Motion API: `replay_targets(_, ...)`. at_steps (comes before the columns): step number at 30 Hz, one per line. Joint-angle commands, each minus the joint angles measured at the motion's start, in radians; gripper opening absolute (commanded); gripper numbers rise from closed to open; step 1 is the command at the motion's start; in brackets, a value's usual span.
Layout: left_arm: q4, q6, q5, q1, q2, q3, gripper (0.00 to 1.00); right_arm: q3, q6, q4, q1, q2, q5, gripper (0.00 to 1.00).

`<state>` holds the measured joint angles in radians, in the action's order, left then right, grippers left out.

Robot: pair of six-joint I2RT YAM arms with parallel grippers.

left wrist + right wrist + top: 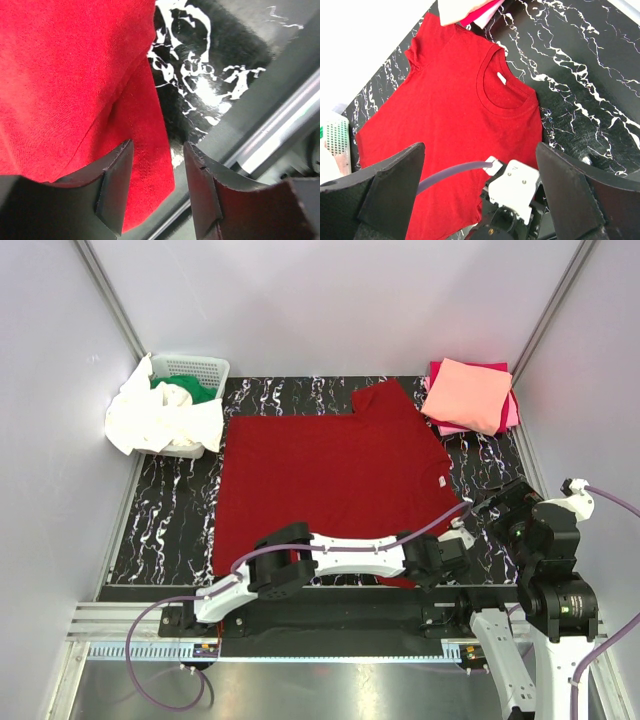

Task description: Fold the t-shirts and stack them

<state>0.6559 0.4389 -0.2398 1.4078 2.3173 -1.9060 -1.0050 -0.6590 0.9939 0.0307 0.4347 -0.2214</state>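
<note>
The dark red t-shirt [330, 480] lies spread flat in the middle of the black marbled worktop [170, 510], hem toward the left, neckline and its small white label toward the right, one sleeve pointing to the far side; a folded salmon pink shirt [468, 392] sits on a magenta shirt [513, 412] at the far right corner; a crumpled white shirt [150, 420] hangs over the white basket [205, 365] at the far left, with a green shirt [190, 388] inside it; the left claw [156, 150] stands partly open at the red shirt's near right edge, its fingers either side of the cloth's border, gripping nothing; the right claw [479, 150] hovers wide open just right of the neckline, holding nothing; the left arm covers the shirt's near edge and near sleeve from above; whether the left pads touch the cloth is unclear.
</note>
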Motion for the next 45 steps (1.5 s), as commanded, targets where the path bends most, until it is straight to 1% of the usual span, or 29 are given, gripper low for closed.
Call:
replay_targets(1,-0.035,0.015,0.007,-0.012,0.014,-0.024,0.49,-0.037,-0.001,0.0,0.0,0.012,0.005,1.0)
replay_targets(4,-0.048,0.018,0.017,-0.021,0.019,-0.007,0.47,-0.047,0.004,0.006,0.0,0.01,0.008,1.0)
replay_targets(7,-0.076,0.018,0.023,-0.026,0.017,0.019,0.4,-0.061,0.012,0.014,0.001,0.015,0.005,1.0)
replay_targets(8,-0.081,0.017,0.025,-0.029,0.017,0.024,0.35,-0.063,0.012,0.015,0.0,0.015,0.005,1.0)
replay_targets(10,-0.093,0.018,0.034,-0.032,0.019,0.035,0.29,-0.064,0.009,0.015,0.001,0.015,0.007,1.0)
replay_targets(11,-0.099,0.015,0.039,-0.036,0.019,0.039,0.24,-0.063,0.007,0.012,0.0,0.015,0.011,1.0)
replay_targets(12,-0.105,0.011,0.043,-0.038,0.016,0.051,0.15,-0.063,0.007,0.014,0.0,0.013,0.016,1.0)
replay_targets(13,-0.119,0.009,0.042,-0.036,0.008,0.056,0.11,-0.061,0.007,0.012,0.0,0.015,0.016,1.0)
replay_targets(14,-0.118,0.011,0.04,-0.038,0.008,0.058,0.01,-0.063,0.007,0.015,0.0,0.015,0.017,1.0)
replay_targets(18,-0.079,0.004,0.06,-0.036,-0.036,0.056,0.0,-0.075,0.009,0.018,0.001,0.018,0.019,0.99)
replay_targets(22,-0.125,0.009,0.143,-0.036,-0.198,0.14,0.0,-0.081,0.001,0.026,0.0,0.022,0.027,1.0)
replay_targets(26,-0.127,0.024,0.191,-0.041,-0.268,0.186,0.0,-0.067,-0.014,0.029,0.001,0.032,0.06,0.99)
replay_targets(27,-0.125,0.033,0.209,-0.043,-0.269,0.193,0.01,-0.057,-0.017,0.031,0.0,0.033,0.069,1.0)
replay_targets(29,-0.128,0.037,0.234,-0.043,-0.263,0.202,0.13,-0.046,-0.017,0.032,0.001,0.045,0.095,1.0)
replay_targets(30,-0.13,0.046,0.278,-0.041,-0.254,0.209,0.17,-0.037,-0.024,0.038,0.002,0.047,0.103,1.0)
replay_targets(31,-0.136,0.053,0.295,-0.041,-0.253,0.216,0.25,-0.031,-0.024,0.04,0.002,0.05,0.108,1.0)
replay_targets(32,-0.15,0.064,0.316,-0.041,-0.259,0.231,0.29,-0.026,-0.025,0.049,0.002,0.061,0.12,1.0)
replay_targets(33,-0.209,0.084,0.342,-0.041,-0.297,0.289,0.29,-0.018,-0.025,0.054,0.0,0.065,0.125,1.0)
replay_targets(34,-0.243,0.096,0.355,-0.041,-0.323,0.326,0.32,-0.012,-0.024,0.058,0.001,0.081,0.131,1.0)
replay_targets(35,-0.269,0.104,0.362,-0.047,-0.35,0.39,0.38,-0.007,-0.024,0.069,0.0,0.093,0.146,1.0)
replay_targets(36,-0.289,0.119,0.366,-0.052,-0.398,0.413,0.55,0.006,-0.022,0.077,0.001,0.105,0.157,1.0)
replay_targets(37,-0.288,0.126,0.363,-0.058,-0.421,0.435,0.65,0.015,-0.024,0.084,0.0,0.134,0.169,1.0)
replay_targets(39,-0.279,0.139,0.346,-0.076,-0.507,0.505,0.76,0.069,-0.019,0.095,0.001,0.168,0.247,1.0)
replay_targets(40,-0.274,0.147,0.335,-0.084,-0.542,0.533,0.77,0.091,-0.016,0.098,0.002,0.183,0.276,1.0)
replay_targets(41,-0.271,0.158,0.326,-0.107,-0.579,0.594,0.77,0.112,-0.014,0.101,0.002,0.208,0.334,1.0)
replay_targets(42,-0.268,0.173,0.309,-0.122,-0.663,0.626,0.77,0.162,-0.017,0.098,0.002,0.214,0.362,1.0)
replay_targets(43,-0.26,0.181,0.295,-0.141,-0.706,0.656,0.77,0.184,-0.019,0.095,0.0,0.208,0.382,1.0)
replay_targets(44,-0.231,0.205,0.277,-0.183,-0.757,0.714,0.77,0.221,-0.025,0.107,0.001,0.199,0.399,1.0)
replay_targets(45,-0.217,0.216,0.246,-0.21,-0.856,0.741,0.77,0.236,-0.042,0.112,0.002,0.185,0.405,1.0)
